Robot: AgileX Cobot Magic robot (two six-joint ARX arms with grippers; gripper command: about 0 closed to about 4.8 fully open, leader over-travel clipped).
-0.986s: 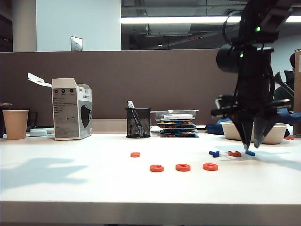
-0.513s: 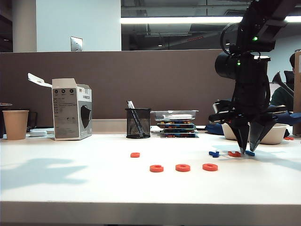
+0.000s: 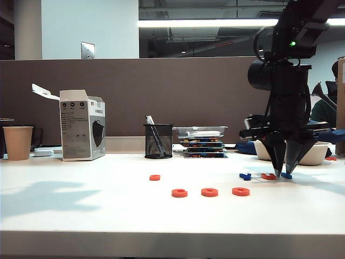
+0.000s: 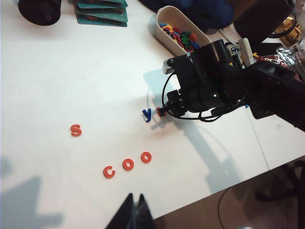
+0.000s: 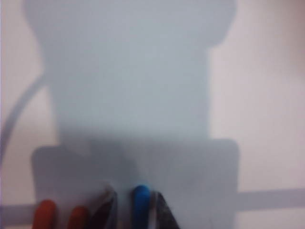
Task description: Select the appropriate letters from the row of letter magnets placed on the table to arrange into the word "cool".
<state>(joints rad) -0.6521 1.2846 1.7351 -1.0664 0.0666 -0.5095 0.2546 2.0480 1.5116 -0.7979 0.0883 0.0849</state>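
On the white table point(image 3: 81, 216) an orange C point(image 3: 179, 192) and two orange O's point(image 3: 209, 191) point(image 3: 241, 191) lie in a line; the left wrist view shows them as C point(image 4: 109, 172), O point(image 4: 127, 164), O point(image 4: 146, 157). The light-blue L point(image 3: 287, 175) point(image 5: 140, 204) lies flat between the fingertips of my right gripper point(image 3: 283, 173) point(image 5: 133, 195). The jaws stand apart, one finger point(image 5: 159, 212) against the bar, a gap on the other side. My left gripper point(image 4: 135, 198) hovers shut and empty near the table's front edge, out of the exterior view.
A dark-blue Y point(image 3: 246, 176) point(image 4: 148, 114) and an angular orange letter point(image 3: 268, 176) lie just left of the L. An orange S point(image 3: 155, 177) sits apart. Behind stand a pen cup point(image 3: 158, 141), stacked trays point(image 3: 203, 141), a white bowl of letters point(image 3: 318, 154), a box point(image 3: 82, 124) and a paper cup point(image 3: 18, 142).
My right gripper has sunk a little and shifted slightly left, its tips now down at the table on either side of the light-blue L. The letters have not moved.
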